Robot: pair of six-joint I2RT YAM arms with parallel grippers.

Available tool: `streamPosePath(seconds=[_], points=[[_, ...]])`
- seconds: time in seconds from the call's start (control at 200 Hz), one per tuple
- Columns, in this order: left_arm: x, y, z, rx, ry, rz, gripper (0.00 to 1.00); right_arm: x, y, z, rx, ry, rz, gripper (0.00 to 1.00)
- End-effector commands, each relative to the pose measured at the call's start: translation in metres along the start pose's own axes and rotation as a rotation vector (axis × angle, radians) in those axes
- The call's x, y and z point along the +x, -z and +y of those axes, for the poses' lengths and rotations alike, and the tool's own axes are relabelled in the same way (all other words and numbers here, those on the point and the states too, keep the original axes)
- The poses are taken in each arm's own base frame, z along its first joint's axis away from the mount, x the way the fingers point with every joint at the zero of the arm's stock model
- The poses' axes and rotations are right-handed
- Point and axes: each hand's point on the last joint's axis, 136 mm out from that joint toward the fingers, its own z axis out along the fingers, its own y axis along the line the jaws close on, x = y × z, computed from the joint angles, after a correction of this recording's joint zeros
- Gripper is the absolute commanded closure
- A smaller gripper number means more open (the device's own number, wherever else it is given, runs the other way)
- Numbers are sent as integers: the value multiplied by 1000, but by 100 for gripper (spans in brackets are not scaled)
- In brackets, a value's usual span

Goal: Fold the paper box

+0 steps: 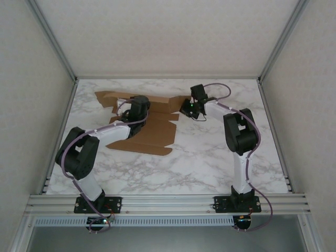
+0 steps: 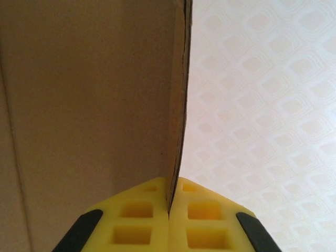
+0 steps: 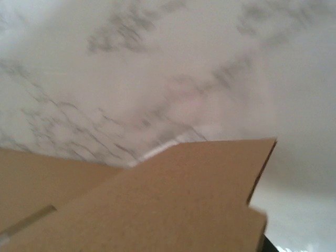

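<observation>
While the paper box (image 1: pixel 155 135) lies as a partly folded brown sheet on the left-centre part of the marble table (image 1: pixel 210 163), the left claw (image 2: pixel 169 210) is closed tight on the edge of one cardboard panel. Its yellow fingers (image 2: pixel 134 220) press against the panel from both sides. The right claw (image 1: pixel 187 108) sits at the sheet's far right end, by a flap. Its wrist view has a blurred brown flap close up over the marble, and I cannot tell whether that claw is open or gripping.
</observation>
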Motion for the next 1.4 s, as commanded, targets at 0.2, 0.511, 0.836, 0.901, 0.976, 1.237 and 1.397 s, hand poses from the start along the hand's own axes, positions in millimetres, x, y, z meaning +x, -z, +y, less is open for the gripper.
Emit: streamPosePath(seconds=[0.2, 0.511, 0.836, 0.901, 0.976, 1.237, 1.397], points=[[1, -17, 7, 63, 45, -16, 100, 0, 49, 7, -132, -20, -106, 74], [-1, -19, 17, 80, 67, -7, 100, 15, 18, -11, -196, -162, -86, 78], [-4, -18, 15, 55, 55, -24, 100, 24, -17, -21, -109, -196, -41, 93], [-3, -18, 16, 55, 54, -21, 100, 24, -22, -23, -100, -235, -37, 96], [-5, -17, 17, 49, 58, -28, 100, 24, -26, -25, -86, -289, -28, 100], [-2, -18, 16, 45, 61, -18, 100, 26, -36, 12, -180, -322, 24, 100], [-1, -18, 15, 46, 64, -12, 100, 28, -28, 37, -282, -348, 36, 99]])
